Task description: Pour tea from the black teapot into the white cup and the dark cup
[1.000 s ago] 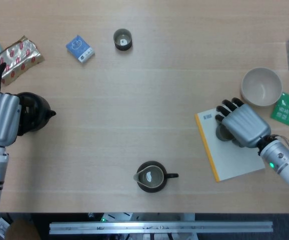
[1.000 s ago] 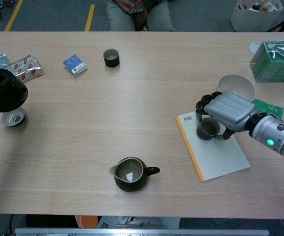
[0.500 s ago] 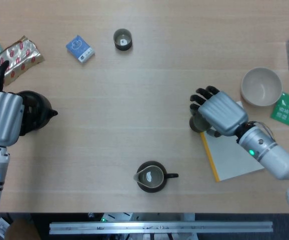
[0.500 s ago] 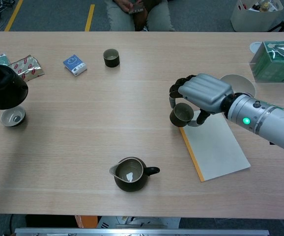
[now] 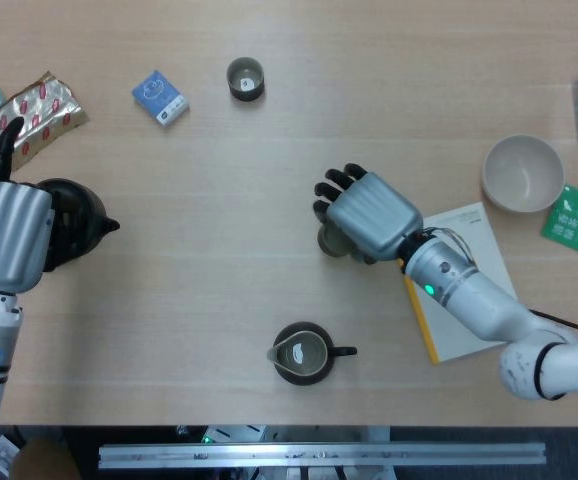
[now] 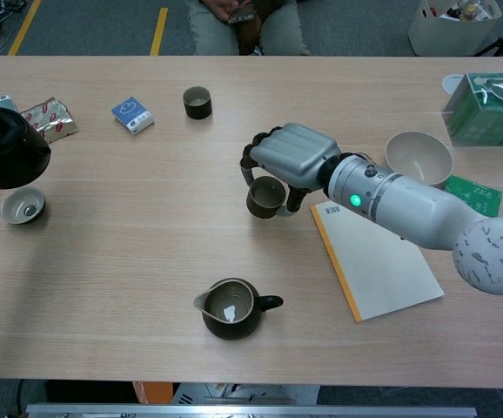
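Observation:
My left hand (image 5: pixel 7 236) grips the black teapot (image 5: pixel 73 221) at the table's left edge, spout pointing right. In the chest view the teapot (image 6: pixel 6 148) hangs above and just behind a small white cup (image 6: pixel 23 207); the head view hides that cup. Near the table's middle my right hand (image 5: pixel 367 213) wraps around a dark cup (image 5: pixel 333 241), its fingers curled over the rim. That dark cup (image 6: pixel 264 198) looks empty under the right hand (image 6: pixel 291 157). I cannot tell whether it touches the table.
A second dark cup (image 5: pixel 245 78) stands at the far middle. A dark pitcher (image 5: pixel 304 355) holding a little liquid sits near the front edge. A white notebook (image 5: pixel 466 298), a white bowl (image 5: pixel 522 172) and green packets (image 5: pixel 577 221) lie at the right. A blue packet (image 5: pixel 160 97) and foil packets (image 5: pixel 34 110) lie far left.
My right hand has carried the dark cup leftward off the notebook to the table's middle. The left hand and teapot have barely shifted.

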You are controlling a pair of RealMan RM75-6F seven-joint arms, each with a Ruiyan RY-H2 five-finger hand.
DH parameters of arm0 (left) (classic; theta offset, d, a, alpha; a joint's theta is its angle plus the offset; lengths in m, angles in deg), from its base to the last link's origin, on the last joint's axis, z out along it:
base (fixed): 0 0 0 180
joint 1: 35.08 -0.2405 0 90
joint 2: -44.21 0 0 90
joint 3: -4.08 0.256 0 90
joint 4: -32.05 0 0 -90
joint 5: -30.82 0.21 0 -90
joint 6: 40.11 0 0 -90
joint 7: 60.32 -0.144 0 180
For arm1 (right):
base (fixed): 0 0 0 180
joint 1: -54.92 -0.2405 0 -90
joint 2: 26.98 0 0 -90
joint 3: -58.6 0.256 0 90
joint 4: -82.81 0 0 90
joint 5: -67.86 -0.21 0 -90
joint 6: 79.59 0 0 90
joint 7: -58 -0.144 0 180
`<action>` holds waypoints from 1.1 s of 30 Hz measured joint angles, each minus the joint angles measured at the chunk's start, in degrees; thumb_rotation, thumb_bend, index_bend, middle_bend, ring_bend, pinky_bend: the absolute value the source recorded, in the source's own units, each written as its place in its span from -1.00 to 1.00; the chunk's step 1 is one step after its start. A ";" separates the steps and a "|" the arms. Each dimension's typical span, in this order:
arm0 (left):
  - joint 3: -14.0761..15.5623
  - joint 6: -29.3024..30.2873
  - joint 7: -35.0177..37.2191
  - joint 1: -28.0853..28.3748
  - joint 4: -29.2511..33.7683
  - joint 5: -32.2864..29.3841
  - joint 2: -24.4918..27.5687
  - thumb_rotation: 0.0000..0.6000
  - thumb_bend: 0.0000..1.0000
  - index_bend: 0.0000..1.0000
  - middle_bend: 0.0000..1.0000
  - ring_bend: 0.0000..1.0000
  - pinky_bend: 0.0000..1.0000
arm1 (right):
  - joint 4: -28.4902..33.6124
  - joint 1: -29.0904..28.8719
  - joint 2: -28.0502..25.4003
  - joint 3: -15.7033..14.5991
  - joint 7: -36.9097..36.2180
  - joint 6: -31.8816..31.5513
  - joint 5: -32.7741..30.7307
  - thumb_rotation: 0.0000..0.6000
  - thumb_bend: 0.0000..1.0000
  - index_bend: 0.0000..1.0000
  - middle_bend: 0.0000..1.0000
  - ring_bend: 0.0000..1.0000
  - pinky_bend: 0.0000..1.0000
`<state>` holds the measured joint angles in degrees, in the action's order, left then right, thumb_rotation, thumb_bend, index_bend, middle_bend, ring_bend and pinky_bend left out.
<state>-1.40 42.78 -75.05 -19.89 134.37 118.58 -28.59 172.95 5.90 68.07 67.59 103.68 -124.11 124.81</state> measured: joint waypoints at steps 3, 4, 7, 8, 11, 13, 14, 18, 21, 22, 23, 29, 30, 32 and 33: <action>0.00 -0.03 -0.31 0.02 0.31 0.04 0.15 0.99 -0.39 1.00 1.00 0.75 -0.99 | -1.49 -2.34 2.13 0.35 2.15 -0.30 -2.87 1.00 -0.62 -0.07 -0.48 -0.69 -0.60; 0.01 -0.09 -0.37 0.04 0.37 0.04 0.18 0.99 -0.39 1.00 1.00 0.75 -0.99 | -1.98 -3.07 2.81 0.45 2.71 -0.41 -3.68 1.00 -0.62 -0.07 -0.48 -0.69 -0.60; 0.01 -0.22 -0.53 0.09 0.53 -0.05 0.26 0.99 -0.39 1.00 1.00 0.75 -0.99 | -3.83 -5.53 5.09 0.62 4.50 -0.76 -6.03 1.00 -0.62 -0.07 -0.48 -0.69 -0.60; -0.03 -0.26 -0.59 0.11 0.55 -0.12 0.30 0.99 -0.39 1.00 1.00 0.75 -0.99 | -4.66 -6.47 6.01 0.67 5.11 -0.89 -6.87 1.00 -0.62 -0.07 -0.48 -0.69 -0.60; -0.12 -0.31 -0.66 0.14 0.60 -0.28 0.41 0.99 -0.39 1.00 1.00 0.75 -0.99 | -6.52 -8.52 7.93 0.79 6.21 -1.16 -8.79 1.00 -0.63 -0.07 -0.48 -0.69 -0.60; -0.12 -0.34 -0.74 0.12 0.66 -0.35 0.50 0.99 -0.39 1.00 1.00 0.75 -0.99 | -7.54 -9.59 8.91 0.83 6.55 -1.20 -9.69 1.00 -0.62 -0.07 -0.48 -0.69 -0.60; -0.09 -0.32 -0.78 0.09 0.73 -0.35 0.58 0.99 -0.39 1.00 1.00 0.75 -0.99 | -8.29 -10.23 9.44 0.83 6.63 -1.11 -10.05 1.00 -0.62 -0.07 -0.48 -0.69 -0.60; -0.04 -0.24 -0.82 -0.03 0.86 -0.44 0.76 0.99 -0.39 1.00 1.00 0.75 -0.99 | -11.32 -11.79 11.22 0.71 6.73 -0.59 -10.77 1.00 -0.62 -0.07 -0.48 -0.69 -0.60; -0.01 -0.38 -0.97 -0.04 0.89 -0.59 0.89 0.99 -0.39 1.00 1.00 0.75 -0.99 | -13.83 -13.06 12.89 0.84 6.06 -0.01 -11.09 1.00 -0.62 -0.07 -0.48 -0.69 -0.60; -0.01 -0.45 -1.02 -0.02 0.90 -0.65 0.93 0.99 -0.39 1.00 1.00 0.75 -0.99 | -14.55 -13.39 13.39 0.89 5.58 0.21 -11.08 1.00 -0.62 -0.07 -0.48 -0.69 -0.60; -0.03 -0.51 -1.10 0.01 0.91 -0.70 0.97 0.99 -0.39 1.00 1.00 0.75 -0.99 | -15.51 -13.82 13.98 0.91 4.99 0.51 -11.02 1.00 -0.62 -0.07 -0.48 -0.69 -0.60; -0.06 -0.51 -1.35 0.00 1.17 -0.82 1.05 0.99 -0.39 1.00 1.00 0.75 -0.99 | -20.03 -15.79 17.07 0.56 4.05 1.86 -11.36 1.00 -0.62 -0.07 -0.48 -0.69 -0.61; -0.03 -0.50 -1.38 -0.04 1.18 -0.84 1.08 1.00 -0.39 1.00 1.00 0.75 -0.99 | -20.54 -16.05 17.48 0.51 3.91 2.05 -11.54 1.00 -0.62 -0.07 -0.48 -0.69 -0.62; 0.04 -0.55 -1.44 -0.09 1.08 -0.95 1.19 0.99 -0.39 1.00 1.00 0.75 -0.99 | -21.41 -16.61 18.23 0.29 3.68 2.36 -11.89 1.00 -0.63 -0.07 -0.48 -0.69 -0.63; 0.08 -0.61 -1.43 -0.11 1.03 -1.00 1.23 0.99 -0.39 1.00 1.00 0.75 -0.99 | -21.66 -16.81 18.49 0.19 3.60 2.47 -12.01 1.00 -0.63 -0.07 -0.48 -0.69 -0.64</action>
<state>-1.32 42.18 -76.48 -20.00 135.40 117.57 -27.36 151.30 -10.91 86.56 67.77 107.28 -121.64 112.80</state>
